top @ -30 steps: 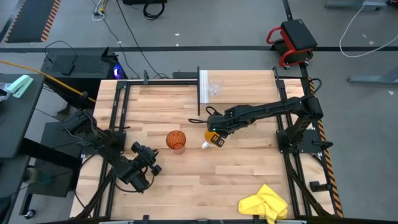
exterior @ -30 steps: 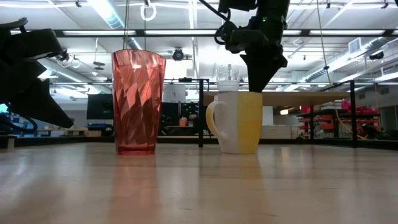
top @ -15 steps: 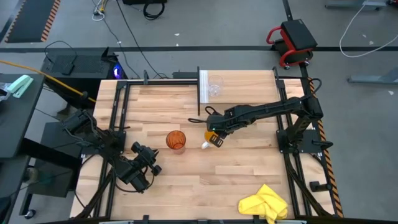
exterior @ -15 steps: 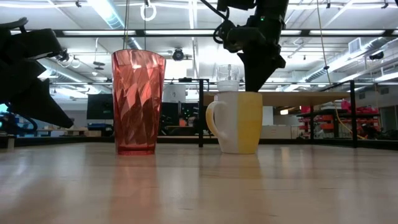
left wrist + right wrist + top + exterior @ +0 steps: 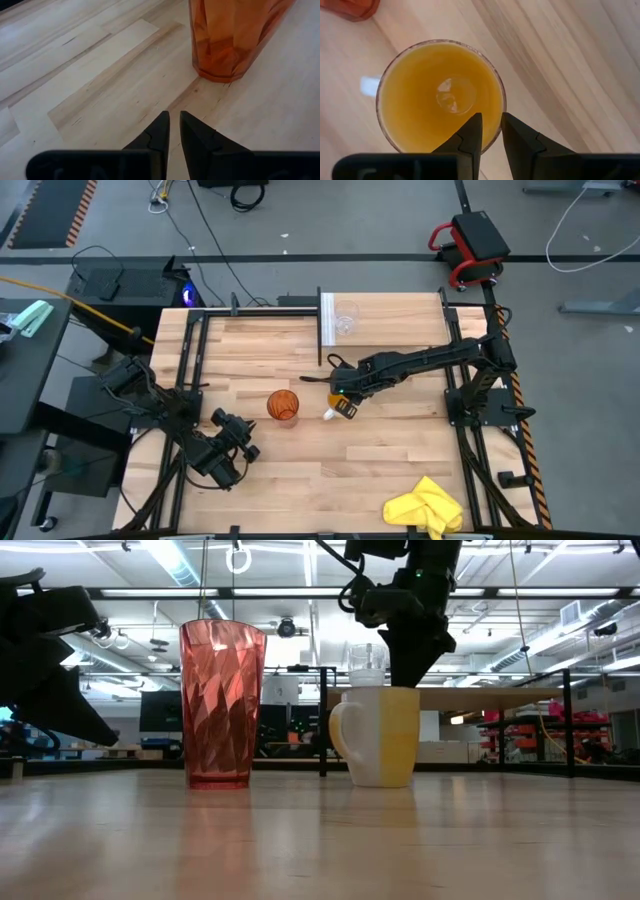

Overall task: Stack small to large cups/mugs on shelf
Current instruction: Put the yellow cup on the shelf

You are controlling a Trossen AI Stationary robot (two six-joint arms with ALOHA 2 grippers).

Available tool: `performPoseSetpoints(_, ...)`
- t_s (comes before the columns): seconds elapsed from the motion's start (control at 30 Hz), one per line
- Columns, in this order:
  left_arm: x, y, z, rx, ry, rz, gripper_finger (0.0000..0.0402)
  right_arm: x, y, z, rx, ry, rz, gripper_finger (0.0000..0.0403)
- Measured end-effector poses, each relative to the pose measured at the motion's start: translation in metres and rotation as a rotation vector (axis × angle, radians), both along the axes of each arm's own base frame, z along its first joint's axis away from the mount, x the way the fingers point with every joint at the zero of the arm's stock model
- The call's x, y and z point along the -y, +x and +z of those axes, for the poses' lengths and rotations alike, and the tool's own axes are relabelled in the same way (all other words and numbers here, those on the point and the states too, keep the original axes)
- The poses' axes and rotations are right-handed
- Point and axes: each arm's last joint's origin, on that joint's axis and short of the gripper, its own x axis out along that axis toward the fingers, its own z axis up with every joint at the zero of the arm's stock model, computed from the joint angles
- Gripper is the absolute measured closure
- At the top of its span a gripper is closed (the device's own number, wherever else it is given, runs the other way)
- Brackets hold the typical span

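Observation:
The orange mug with a pale handle stands on the tabletop near the centre. My right gripper comes down on it from above and is partly open at its rim. The tall amber tumbler stands upright to the mug's left. My left gripper is slightly open and rests low, just near-left of the tumbler, touching nothing. The small clear glass cup stands on the shelf at the far edge. In the low view the cup shows behind the mug. My right gripper is at the mug's rim, on the side away from the handle. One finger is inside the mug and the other outside. The fingers point down from above. The mug stands upright with its base on the table.
A crumpled yellow cloth lies at the table's near right corner. Black frame rails run along the left and right sides. The shelf's white end panel stands next to the glass cup.
My right gripper has shifted slightly toward the table's left, and the mug has slid a little left with it, staying upright on the table.

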Motion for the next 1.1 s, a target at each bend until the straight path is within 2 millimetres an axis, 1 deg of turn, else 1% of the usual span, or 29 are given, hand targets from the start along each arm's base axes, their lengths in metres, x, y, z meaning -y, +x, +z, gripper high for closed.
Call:
performPoseSetpoints(0.33,0.000,0.000,0.000,0.000,0.000,0.000,0.0345,0.005,-0.001,-0.001,-0.021,-0.033,0.009,0.0319)
performPoseSetpoints(0.53,0.000,0.000,0.000,-0.001,0.000,0.000,0.0351,0.004,-0.001,-0.001,-0.017,-0.034,0.023,0.0308)
performPoseSetpoints(0.7,0.000,0.000,0.000,0.000,0.000,0.000,0.0346,0.001,-0.001,0.000,-0.014,-0.034,0.028,0.0296)
performPoseSetpoints(1.1,0.000,0.000,0.000,-0.001,0.000,0.000,0.0349,-0.003,-0.006,0.009,0.009,-0.027,0.043,0.0282)
